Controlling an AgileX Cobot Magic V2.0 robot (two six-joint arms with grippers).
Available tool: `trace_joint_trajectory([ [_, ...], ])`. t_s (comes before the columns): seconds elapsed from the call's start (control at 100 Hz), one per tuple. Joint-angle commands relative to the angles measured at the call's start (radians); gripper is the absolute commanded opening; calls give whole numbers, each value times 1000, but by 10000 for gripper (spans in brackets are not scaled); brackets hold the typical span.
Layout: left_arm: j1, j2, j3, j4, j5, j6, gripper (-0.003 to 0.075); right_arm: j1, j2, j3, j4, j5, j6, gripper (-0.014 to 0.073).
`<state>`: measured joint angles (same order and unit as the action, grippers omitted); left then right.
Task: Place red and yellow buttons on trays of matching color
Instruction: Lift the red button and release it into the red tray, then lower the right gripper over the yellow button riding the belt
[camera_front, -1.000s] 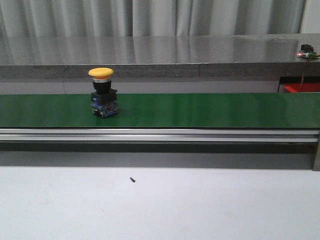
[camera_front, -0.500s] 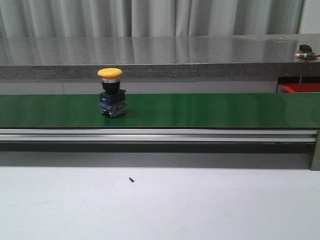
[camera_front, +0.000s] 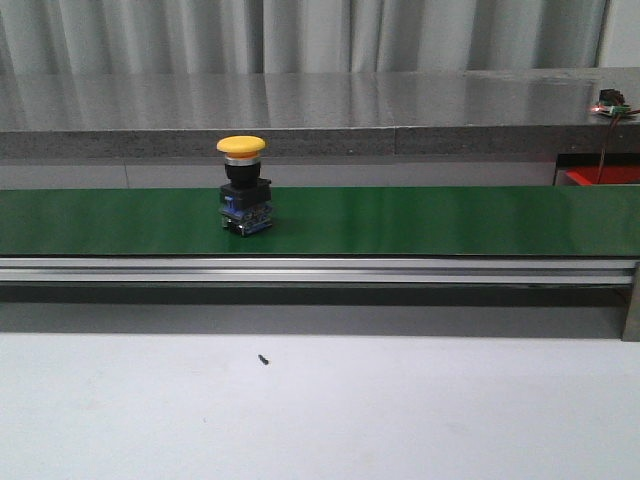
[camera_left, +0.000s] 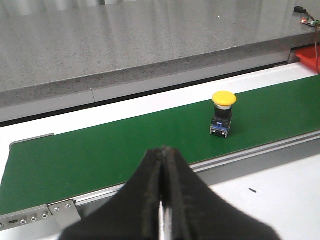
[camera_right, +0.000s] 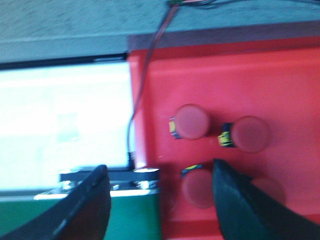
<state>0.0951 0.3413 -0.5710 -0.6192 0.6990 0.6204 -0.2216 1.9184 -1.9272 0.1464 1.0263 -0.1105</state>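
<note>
A yellow button (camera_front: 243, 147) on a black and blue base stands upright on the green conveyor belt (camera_front: 420, 220), left of the middle; the left wrist view also catches this yellow button (camera_left: 223, 99). My left gripper (camera_left: 162, 150) is shut and empty, hanging over the belt's near rail, well short of the button. My right gripper (camera_right: 159, 172) is open and empty above the edge of the red tray (camera_right: 280, 75). Four red buttons (camera_right: 191, 121) lie in that tray. No yellow tray is in view.
A grey stone counter (camera_front: 320, 105) runs behind the belt. An aluminium rail (camera_front: 320, 270) fronts it. A small black screw (camera_front: 265, 359) lies on the white table. A cable (camera_right: 150, 65) crosses the red tray's edge. The red tray (camera_front: 603, 177) shows at the far right.
The yellow button has travelled to the right along the belt, from about a quarter of the way across to nearer the middle. Neither arm shows in the front view.
</note>
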Motion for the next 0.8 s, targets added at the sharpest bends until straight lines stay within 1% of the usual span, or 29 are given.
trace_joint_trajectory([
  [0.0,-8,9,-28,-35,-69,0,-20,33,-109,30,1,-73,-4,454],
  [0.14,-8,9,-28,-35,-69,0,-20,94,-174,96,1,-110,-4,454],
  [0.36,-8,9,-28,-35,-69,0,-20,210,-216,104,0,-90,-27,454],
  [0.5,-8,9,-28,-35,-69,0,-20,292,-219,104,0,-36,-39,454],
  [0.65,-8,9,-28,-35,-69,0,-20,377,-213,104,0,85,-38,454],
  [0.79,-8,9,-28,-35,-69,0,-20,453,-213,104,30,115,-38,454],
])
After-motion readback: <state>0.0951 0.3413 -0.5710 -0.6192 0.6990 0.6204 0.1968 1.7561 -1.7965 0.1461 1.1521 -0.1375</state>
